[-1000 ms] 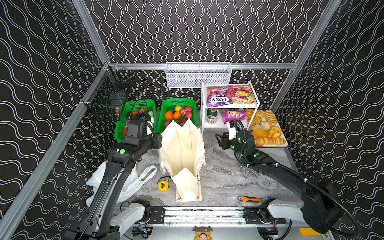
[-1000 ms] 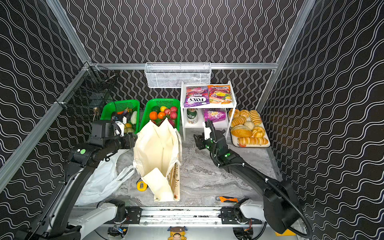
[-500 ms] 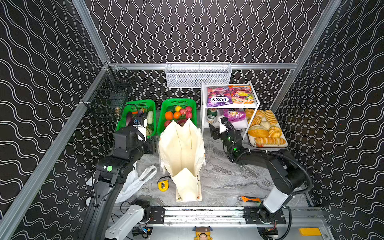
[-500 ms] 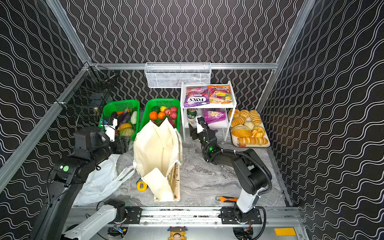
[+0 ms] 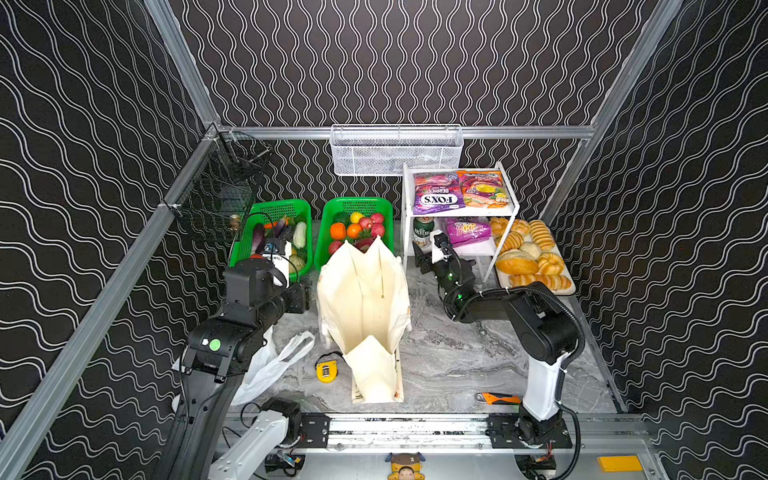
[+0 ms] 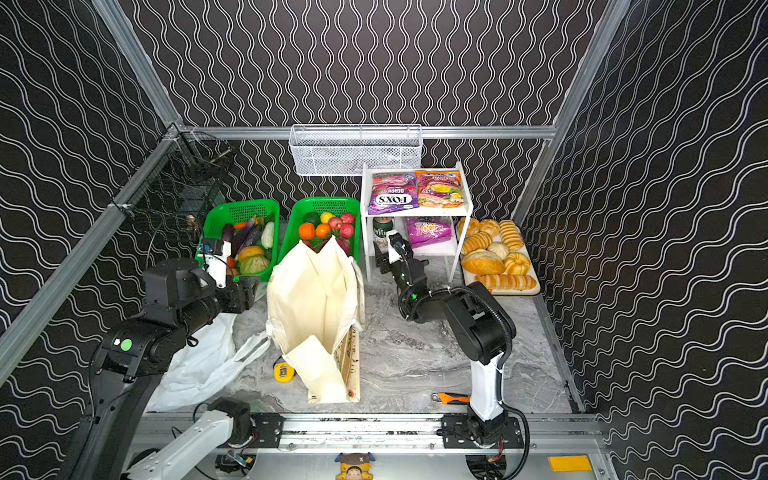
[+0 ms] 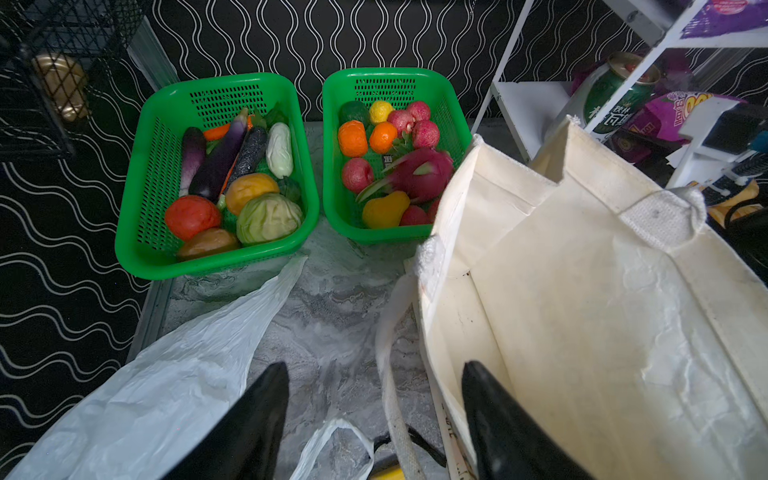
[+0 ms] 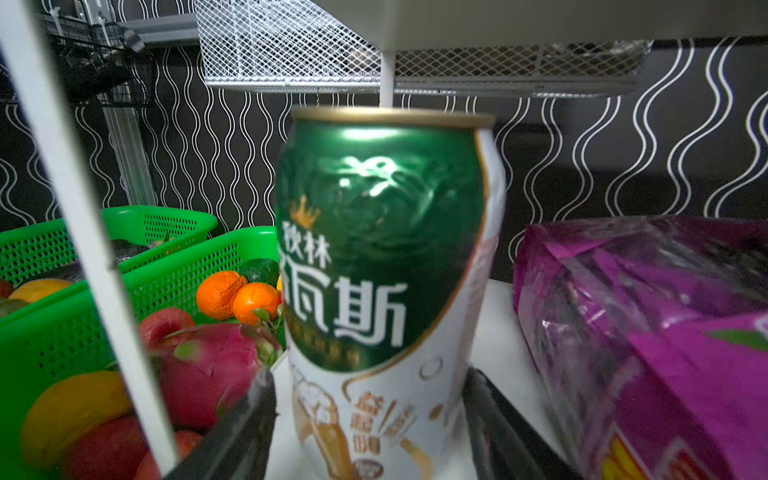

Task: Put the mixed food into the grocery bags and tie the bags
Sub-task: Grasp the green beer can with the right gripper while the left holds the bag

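The cream tote [image 5: 361,299] stands open in the middle in both top views. The thin white plastic bag [image 5: 266,365] lies crumpled to its left. My left gripper [image 7: 376,399] is open and raised beside the tote's left wall [image 7: 582,291]. One finger is over the plastic bag [image 7: 158,374], and nothing is held. My right gripper [image 8: 370,415] is open inside the white rack's lower shelf. Its fingers straddle the upright green can [image 8: 386,249] beside the pink-purple packet [image 8: 644,332]. The FOX'S packet [image 5: 438,193] lies on the top shelf. Toy fruits, including a dragon fruit [image 7: 419,174], fill a green basket [image 5: 357,205].
A second green basket [image 5: 274,208] holds vegetables. A tray of bread [image 5: 532,253] sits at the right. A yellow tape measure [image 5: 327,371] and an orange knife [image 5: 498,399] lie on the marble top. A white wire basket [image 5: 395,149] hangs on the back wall and a black one [image 5: 224,187] on the left wall.
My left gripper drew back from the tote's left rim and rose higher. My right arm folded and its gripper went from the tote's right side into the shelf around the can. Both jaws widened.
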Controlling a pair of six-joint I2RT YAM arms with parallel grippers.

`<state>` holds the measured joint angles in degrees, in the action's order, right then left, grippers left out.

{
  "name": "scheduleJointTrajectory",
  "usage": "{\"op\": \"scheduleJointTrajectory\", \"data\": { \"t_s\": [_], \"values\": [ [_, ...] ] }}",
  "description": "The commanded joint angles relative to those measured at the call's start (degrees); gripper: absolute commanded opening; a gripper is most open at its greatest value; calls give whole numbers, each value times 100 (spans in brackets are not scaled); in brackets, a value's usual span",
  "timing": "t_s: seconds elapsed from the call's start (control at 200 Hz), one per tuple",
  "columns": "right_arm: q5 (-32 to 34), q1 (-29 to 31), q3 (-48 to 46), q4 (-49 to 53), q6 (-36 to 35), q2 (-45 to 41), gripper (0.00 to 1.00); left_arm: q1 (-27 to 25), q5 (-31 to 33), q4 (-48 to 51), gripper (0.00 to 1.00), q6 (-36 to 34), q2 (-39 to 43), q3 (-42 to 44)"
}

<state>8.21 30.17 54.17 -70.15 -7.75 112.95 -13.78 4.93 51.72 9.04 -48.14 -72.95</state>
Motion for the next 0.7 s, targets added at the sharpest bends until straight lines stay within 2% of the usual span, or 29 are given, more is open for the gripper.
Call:
{"op": "scheduleJointTrajectory", "data": {
  "t_s": [0.0, 0.185, 0.3, 0.35, 0.43, 0.556, 0.696],
  "values": [
    [-82, -55, 142, -350, 138, 119, 73, 10, 69, 30, 70, -7, 54, -101],
    [-299, -66, 470, -231, 242, 306, 75, 11, 100, 32, 71, -24, 149, -101],
    [-327, -82, 656, -50, 219, 424, 80, 7, 14, 74, 71, -25, 114, -158],
    [-362, -86, 682, -18, 196, 430, 79, 14, -62, 78, 71, -31, 98, -191],
    [-419, -82, 617, -67, 184, 354, 71, 7, -213, 62, 71, -42, 87, -249],
    [-464, -87, 342, -199, 245, 61, 46, 7, -667, 23, 72, -86, 54, -406],
    [-732, -72, -420, -407, 350, -525, 39, 7, -1369, -97, 77, -120, -30, -584]
  ]
}}
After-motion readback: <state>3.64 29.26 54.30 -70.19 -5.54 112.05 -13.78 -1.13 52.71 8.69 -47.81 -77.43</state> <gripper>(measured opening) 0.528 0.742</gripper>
